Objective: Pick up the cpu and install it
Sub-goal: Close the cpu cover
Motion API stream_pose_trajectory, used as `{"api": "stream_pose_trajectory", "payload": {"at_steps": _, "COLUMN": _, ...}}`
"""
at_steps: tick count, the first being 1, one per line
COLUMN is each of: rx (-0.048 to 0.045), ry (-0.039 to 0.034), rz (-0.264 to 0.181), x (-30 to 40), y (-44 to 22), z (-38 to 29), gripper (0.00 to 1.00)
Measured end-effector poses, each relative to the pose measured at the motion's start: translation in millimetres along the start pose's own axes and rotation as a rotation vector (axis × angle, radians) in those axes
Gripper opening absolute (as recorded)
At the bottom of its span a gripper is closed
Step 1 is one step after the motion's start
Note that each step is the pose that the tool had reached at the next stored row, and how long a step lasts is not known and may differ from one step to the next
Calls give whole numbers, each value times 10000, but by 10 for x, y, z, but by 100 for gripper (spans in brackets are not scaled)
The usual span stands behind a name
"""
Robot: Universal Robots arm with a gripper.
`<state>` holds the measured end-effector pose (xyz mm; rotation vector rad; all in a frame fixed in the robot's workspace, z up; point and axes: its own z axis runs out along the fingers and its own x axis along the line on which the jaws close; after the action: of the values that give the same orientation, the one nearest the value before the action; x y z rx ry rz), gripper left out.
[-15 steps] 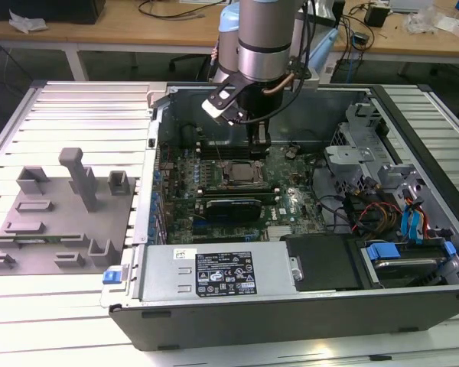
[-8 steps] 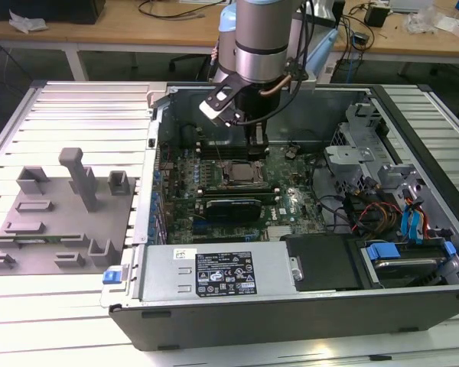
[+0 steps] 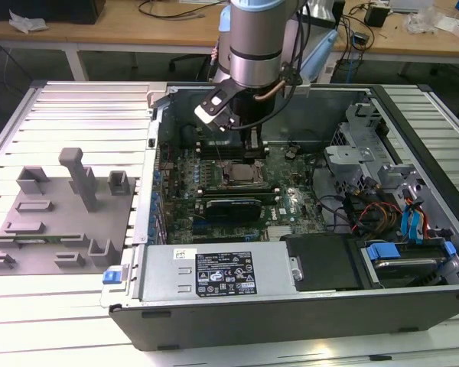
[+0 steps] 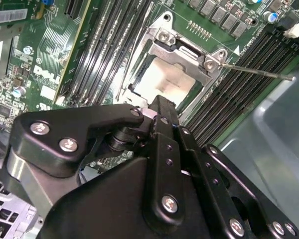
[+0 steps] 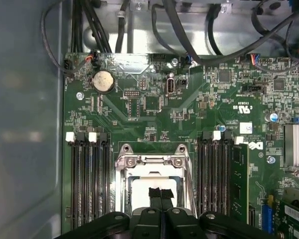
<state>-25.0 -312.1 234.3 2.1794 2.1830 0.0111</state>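
Note:
The cpu (image 5: 139,191) is a pale silvery square lying flat inside the metal socket frame (image 5: 152,160) on the green motherboard. In the second wrist view the cpu (image 4: 167,79) sits within the frame (image 4: 184,47), whose thin lever (image 4: 254,70) sticks out to one side. My gripper (image 5: 160,191) hangs just over the cpu with its two black fingers pressed together and nothing between them. In the exterior view the gripper (image 3: 252,153) reaches down into the open computer case, right above the cpu (image 3: 237,177).
Memory slots (image 5: 89,179) flank the socket on both sides. Black cables (image 5: 189,25) run along the case wall. A long grey box with a white label (image 3: 214,271) lies at the case's near side, a drive cage (image 3: 359,153) at the exterior view's right, and a grey fixture block (image 3: 53,222) outside at its left.

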Motion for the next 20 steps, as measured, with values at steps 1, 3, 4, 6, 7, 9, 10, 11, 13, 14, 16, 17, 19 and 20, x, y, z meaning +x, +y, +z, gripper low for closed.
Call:
{"api": "stream_pose_trajectory", "payload": {"at_steps": 1, "rx": 1, "ry": -1, "rz": 1, "x": 0, "y": -7, "z": 4, "gripper": 11}}
{"api": "stream_pose_trajectory", "payload": {"at_steps": 3, "rx": 1, "ry": -2, "rz": -2, "x": 0, "y": -9, "z": 4, "gripper": 11}}
{"api": "stream_pose_trajectory", "payload": {"at_steps": 4, "rx": 0, "ry": -1, "rz": -2, "x": 0, "y": -11, "z": 4, "gripper": 11}}
{"api": "stream_pose_trajectory", "payload": {"at_steps": 6, "rx": -11, "ry": 13, "rz": -282, "x": 1, "y": -11, "z": 5, "gripper": 11}}
{"api": "stream_pose_trajectory", "payload": {"at_steps": 7, "rx": -19, "ry": 24, "rz": -556, "x": 0, "y": -11, "z": 5, "gripper": 11}}
{"api": "stream_pose_trajectory", "payload": {"at_steps": 9, "rx": -37, "ry": 46, "rz": -1062, "x": 0, "y": -11, "z": 6, "gripper": 11}}
{"api": "stream_pose_trajectory", "payload": {"at_steps": 10, "rx": -51, "ry": 62, "rz": -1442, "x": 0, "y": -11, "z": 7, "gripper": 11}}
{"api": "stream_pose_trajectory", "payload": {"at_steps": 11, "rx": -59, "ry": 72, "rz": -1660, "x": 0, "y": -11, "z": 8, "gripper": 11}}
{"api": "stream_pose_trajectory", "payload": {"at_steps": 13, "rx": -77, "ry": 95, "rz": -2182, "x": 0, "y": -12, "z": 10, "gripper": 11}}
{"api": "stream_pose_trajectory", "payload": {"at_steps": 14, "rx": -89, "ry": 110, "rz": -2523, "x": 0, "y": -12, "z": 10, "gripper": 11}}
{"api": "stream_pose_trajectory", "payload": {"at_steps": 16, "rx": -113, "ry": 141, "rz": -3211, "x": 0, "y": -11, "z": 11, "gripper": 11}}
{"api": "stream_pose_trajectory", "payload": {"at_steps": 17, "rx": -120, "ry": 150, "rz": -3395, "x": 0, "y": -12, "z": 11, "gripper": 11}}
{"api": "stream_pose_trajectory", "payload": {"at_steps": 19, "rx": -134, "ry": 168, "rz": -3803, "x": 0, "y": -11, "z": 11, "gripper": 11}}
{"api": "stream_pose_trajectory", "payload": {"at_steps": 20, "rx": -141, "ry": 177, "rz": -3994, "x": 0, "y": -11, "z": 11, "gripper": 11}}
